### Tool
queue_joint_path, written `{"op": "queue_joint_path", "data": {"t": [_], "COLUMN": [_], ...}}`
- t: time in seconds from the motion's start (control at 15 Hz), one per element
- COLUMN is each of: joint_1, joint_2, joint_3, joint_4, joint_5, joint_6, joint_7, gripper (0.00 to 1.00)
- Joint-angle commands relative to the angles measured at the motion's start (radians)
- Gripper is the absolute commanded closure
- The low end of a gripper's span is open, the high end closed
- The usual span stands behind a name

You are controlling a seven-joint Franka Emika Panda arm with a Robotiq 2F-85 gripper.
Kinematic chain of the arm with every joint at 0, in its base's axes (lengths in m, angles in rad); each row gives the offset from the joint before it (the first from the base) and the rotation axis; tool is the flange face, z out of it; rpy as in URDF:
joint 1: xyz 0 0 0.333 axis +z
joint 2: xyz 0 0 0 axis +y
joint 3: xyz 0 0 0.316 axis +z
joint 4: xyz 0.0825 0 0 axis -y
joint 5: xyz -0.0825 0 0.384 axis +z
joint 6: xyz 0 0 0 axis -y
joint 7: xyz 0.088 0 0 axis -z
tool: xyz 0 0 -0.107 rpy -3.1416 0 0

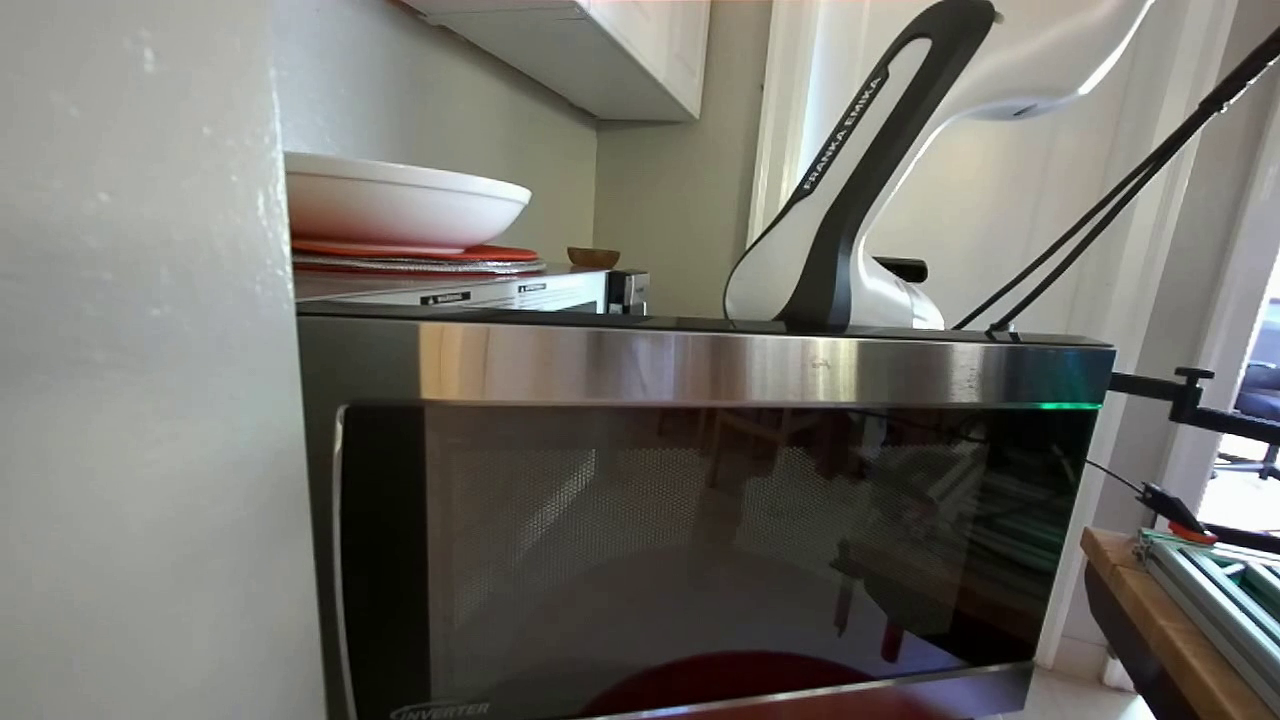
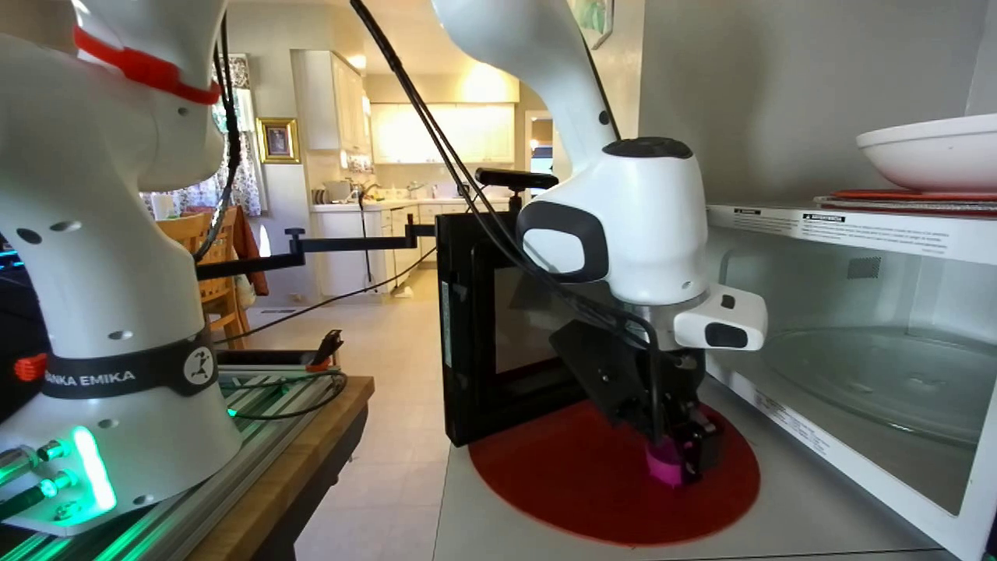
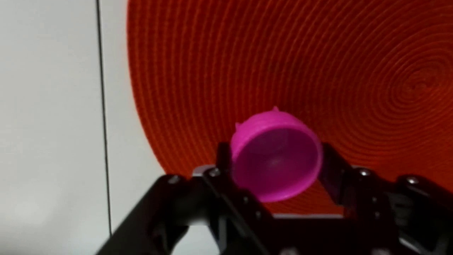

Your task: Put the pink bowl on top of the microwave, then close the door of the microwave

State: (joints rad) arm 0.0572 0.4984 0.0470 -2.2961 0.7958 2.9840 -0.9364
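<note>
Closes gripper around pink bowl (image 2: 664, 463) in front of microwave (image 2: 919, 238), not yet pinching it, w/ fingers (image 3: 223, 156) at opp. sides of its wall. Faces bowl's mouth to the lens in the wrist view, w/ tiny nubs visible on outer wall. Has bowl hovering over or touching red mat (image 2: 561, 506) before the microwave, well below its top; can't tell which. Has mat lying flat on pale surface (image 3: 53, 106) before microwave's open front. Shows door of the microwave (image 1: 700, 540) wide open in both exterior views, standing out from microwave's front & hiding part of mat. Presents dark glass & steel trim on door's outer face in an exterior view. Reveals clear turntable (image 2: 880, 382) inside microwave. Bears, on top of microwave, wide white dish (image 1: 400, 210) resting on stack of flat discs (image 1: 500, 253), red & silvery. Incl. small brown bowl (image 1: 592, 257), seen above microwave's top in an exterior view; can't tell resting on what. Extends white arm (image 2: 654, 226) down btwn door & microwave's open front, w/ black cables (image 2: 383, 47) strung alongside. Rests arm's base (image 2: 148, 436) on metal rails (image 1: 1212, 598) over wood-edged bench (image 1: 1168, 608), well apart from microwave. Shows black camera (image 2: 516, 179) beyond microwave's door, & cabinet (image 1: 600, 60) hung higher than microwave. Looks, far beyond microwave, onto white kitchen cabinets (image 2: 444, 132) in bkgd.
</note>
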Motion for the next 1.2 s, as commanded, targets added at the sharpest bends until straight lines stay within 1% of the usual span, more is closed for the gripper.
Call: {"op": "queue_joint_path", "data": {"t": [0.0, 0.33, 0.47, 0.6, 0.73, 0.87, 1.13], "joint_1": [-0.022, -0.026, -0.016, -0.017, -0.019, -0.022, -0.033], "joint_2": [-0.002, -0.08, -0.113, -0.168, -0.237, -0.32, -0.456], "joint_3": [0.011, -0.042, -0.085, -0.116, -0.141, -0.164, -0.202], "joint_4": [0.01, -0.03, -0.052, -0.081, -0.103, -0.112, -0.078], "joint_5": [0.015, 0.002, -0.015, -0.024, -0.038, -0.069, -0.147], "joint_6": [0.011, -0.01, -0.03, -0.074, -0.129, -0.216, -0.375], "joint_7": [-0.014, 0.017, 0.036, 0.035, 0.028, 0.029, 0.031], "gripper": [0.63, 0.64, 0.64, 0.64, 0.64, 0.64, 0.64]}}
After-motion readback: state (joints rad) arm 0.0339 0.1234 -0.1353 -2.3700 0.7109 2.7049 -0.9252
